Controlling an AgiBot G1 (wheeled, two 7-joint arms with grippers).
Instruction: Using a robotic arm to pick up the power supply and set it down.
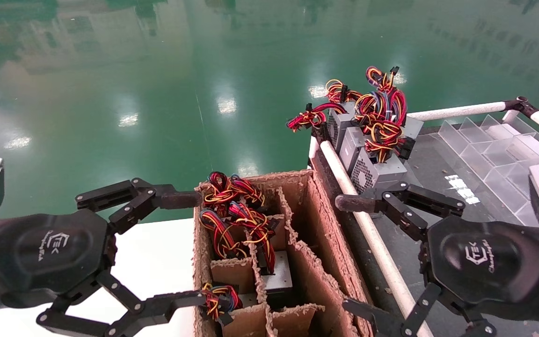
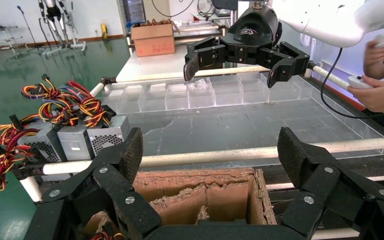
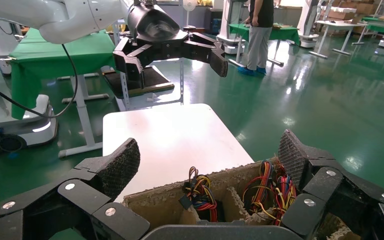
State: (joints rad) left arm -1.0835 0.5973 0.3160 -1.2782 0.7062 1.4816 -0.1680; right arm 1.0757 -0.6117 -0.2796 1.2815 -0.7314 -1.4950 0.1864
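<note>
Between your two grippers stands a worn cardboard box [image 1: 318, 220] with cardboard dividers, its compartments holding power supplies with red, yellow, orange and black wire bundles [image 1: 232, 206]. One silver-grey power supply in the box [image 1: 279, 276] shows part of its top face in a middle compartment, with wires looped above it.

Your left gripper [image 1: 190, 248] hovers at the left side of the box, over the white table [image 1: 157, 262]. Its fingers are spread wide and hold nothing: one fingertip sits near the box's far left corner, the other near its near left edge beside a small wire bundle.

Your right gripper [image 1: 349, 255] hovers at the right side of the box, above the white rail [image 1: 372, 234] of the grey work surface [image 1: 438, 164]. Its fingers are likewise spread wide and empty.

On the far end of that work surface, just beyond your right gripper, a row of power supplies [image 1: 367, 154] stands side by side against the rail, perforated grilles facing the box, wire bundles piled on top. A clear plastic divided tray [image 1: 498, 145] lies to their right.

In the left wrist view, a person's hand [image 2: 380, 95] holds a white controller at the edge of the work surface
</note>
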